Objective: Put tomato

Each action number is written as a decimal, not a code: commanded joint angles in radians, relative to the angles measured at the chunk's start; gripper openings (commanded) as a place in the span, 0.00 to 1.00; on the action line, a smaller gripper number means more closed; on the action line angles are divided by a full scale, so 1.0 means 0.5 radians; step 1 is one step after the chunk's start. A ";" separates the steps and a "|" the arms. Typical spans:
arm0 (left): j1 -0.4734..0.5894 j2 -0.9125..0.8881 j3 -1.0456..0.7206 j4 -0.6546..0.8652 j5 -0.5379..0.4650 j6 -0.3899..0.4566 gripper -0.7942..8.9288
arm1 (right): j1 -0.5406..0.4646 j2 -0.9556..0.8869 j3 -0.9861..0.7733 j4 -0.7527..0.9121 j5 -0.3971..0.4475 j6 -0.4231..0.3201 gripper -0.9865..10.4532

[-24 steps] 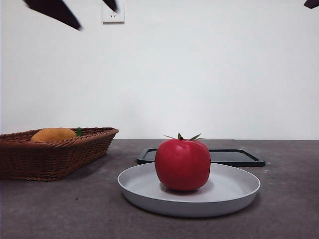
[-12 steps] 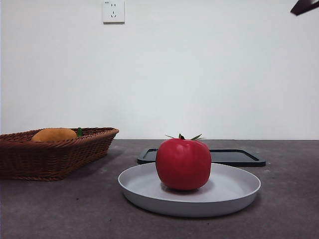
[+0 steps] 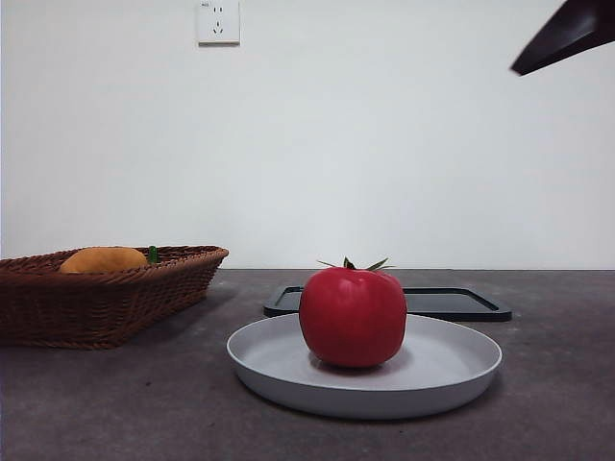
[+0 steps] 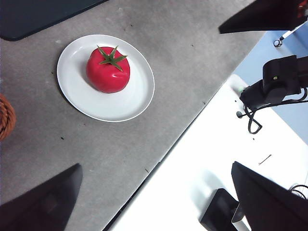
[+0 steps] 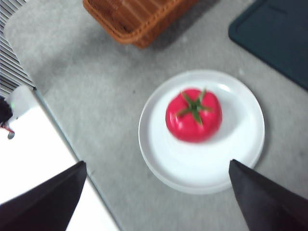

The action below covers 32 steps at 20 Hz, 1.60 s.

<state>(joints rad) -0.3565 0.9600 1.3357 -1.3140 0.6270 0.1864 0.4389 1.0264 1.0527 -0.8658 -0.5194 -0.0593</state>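
Observation:
The tomato is round, glossy and red with a green stem. It sits upright in the middle of a white plate on the grey table. It also shows in the left wrist view and the right wrist view. My left gripper is open and empty, high above the table edge and well to the side of the plate. My right gripper is open and empty, high above the plate's near side. In the front view only a black tip shows at the top right corner.
A brown wicker basket stands at the left with an orange-yellow fruit in it. A flat black tray lies behind the plate. The table's edge runs close to the plate, with white floor beyond.
The black arm tips at the front view's top left have gone out of view. The black tip at the top right has come further into view. The tomato and plate have not moved.

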 commanded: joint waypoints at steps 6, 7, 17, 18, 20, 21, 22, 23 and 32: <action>-0.009 0.011 0.019 0.011 0.008 0.031 0.59 | 0.188 0.510 0.034 0.417 0.155 0.051 0.52; -0.009 0.011 0.019 0.011 0.008 0.031 0.59 | 0.208 0.605 0.034 0.488 0.167 0.051 0.52; -0.009 0.011 0.019 0.019 0.008 0.030 0.59 | 0.352 1.095 0.034 0.845 0.396 0.053 0.52; -0.009 0.011 0.019 0.020 0.008 0.030 0.59 | 0.362 1.112 0.034 0.859 0.435 0.053 0.52; -0.009 0.011 0.019 0.021 0.008 0.030 0.59 | 0.372 1.153 0.034 0.896 0.467 0.055 0.55; -0.009 0.011 0.019 0.022 0.008 0.030 0.59 | 0.376 1.171 0.034 0.908 0.467 0.060 0.55; -0.009 0.011 0.019 0.022 0.008 0.029 0.59 | 0.377 1.192 0.034 0.912 0.466 0.063 0.56; -0.009 0.011 0.019 0.024 0.008 0.029 0.59 | 0.377 1.219 0.034 0.917 0.466 0.067 0.56; -0.009 0.011 0.019 0.024 0.008 0.029 0.59 | 0.390 1.385 0.034 0.919 0.465 0.069 0.54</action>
<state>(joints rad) -0.3565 0.9600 1.3357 -1.3090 0.6270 0.1867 0.6224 1.6993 1.0527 -0.4122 -0.2867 -0.0360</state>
